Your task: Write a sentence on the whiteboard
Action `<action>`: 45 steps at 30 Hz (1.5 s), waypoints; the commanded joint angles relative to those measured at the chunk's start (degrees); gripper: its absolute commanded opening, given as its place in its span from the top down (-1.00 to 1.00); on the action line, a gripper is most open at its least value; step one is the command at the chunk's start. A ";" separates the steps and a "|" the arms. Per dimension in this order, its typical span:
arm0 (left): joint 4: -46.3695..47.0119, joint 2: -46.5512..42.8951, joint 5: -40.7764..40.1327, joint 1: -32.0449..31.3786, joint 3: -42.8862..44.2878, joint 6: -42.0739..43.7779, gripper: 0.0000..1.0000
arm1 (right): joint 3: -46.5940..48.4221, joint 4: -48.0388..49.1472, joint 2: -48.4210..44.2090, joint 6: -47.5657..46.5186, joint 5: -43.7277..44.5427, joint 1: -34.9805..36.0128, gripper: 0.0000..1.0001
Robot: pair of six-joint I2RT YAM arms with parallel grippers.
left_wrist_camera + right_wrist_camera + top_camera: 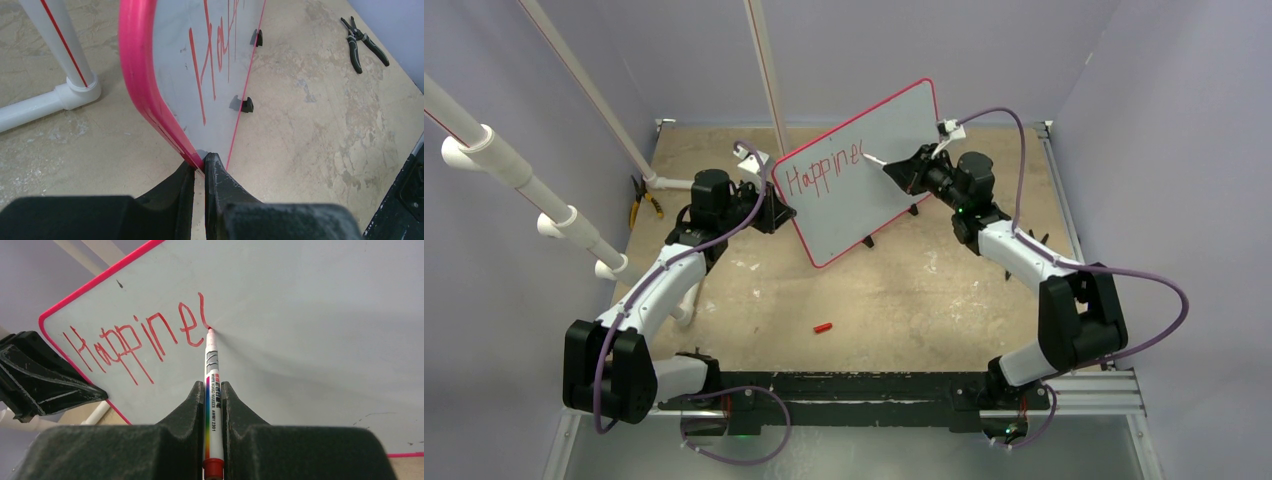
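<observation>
The whiteboard (pixel 879 205) stood tilted on the counter (pixel 904 290), its left rim pinched in the closed left pincer (pixel 201 162). The right pincer (pixel 214 390) gripped a marker (pixel 212 360), tip touching the board beside the red sentence (pixel 130 342), reading "Happine".

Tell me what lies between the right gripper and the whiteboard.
A marker: the right gripper is shut on its barrel, and its red tip touches the whiteboard. The right wrist view shows it.
</observation>
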 commanded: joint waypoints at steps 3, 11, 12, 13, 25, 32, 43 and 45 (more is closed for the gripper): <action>1.34 0.61 0.72 -1.39 0.73 2.07 1.00 | -1.67 -1.74 -1.89 -0.45 4.30 0.02 1.00; 1.34 0.34 0.73 -1.48 0.81 2.07 1.00 | -1.68 -2.32 -1.98 -2.55 4.37 0.08 1.00; 1.32 0.41 0.64 -1.48 0.82 2.11 1.00 | -2.02 -2.29 -1.98 -2.56 3.80 0.09 1.00; 1.34 0.35 0.65 -1.53 0.85 2.05 1.00 | -2.54 -2.25 -2.01 -2.65 3.31 0.09 1.00; 1.32 0.20 0.58 -1.66 0.63 2.02 1.00 | -5.10 -1.39 -6.30 -3.27 -0.67 0.84 1.00; 1.32 0.04 0.41 -1.75 0.64 2.19 1.00 | -0.89 -3.33 -8.71 -0.95 3.13 0.55 1.00; 1.34 0.30 0.24 -1.75 0.66 2.24 1.00 | 4.37 -0.34 -4.18 0.62 4.88 -0.31 1.00; 1.32 0.49 0.29 -1.79 0.72 2.22 1.00 | 4.70 -0.17 -3.55 0.68 4.98 -0.37 1.00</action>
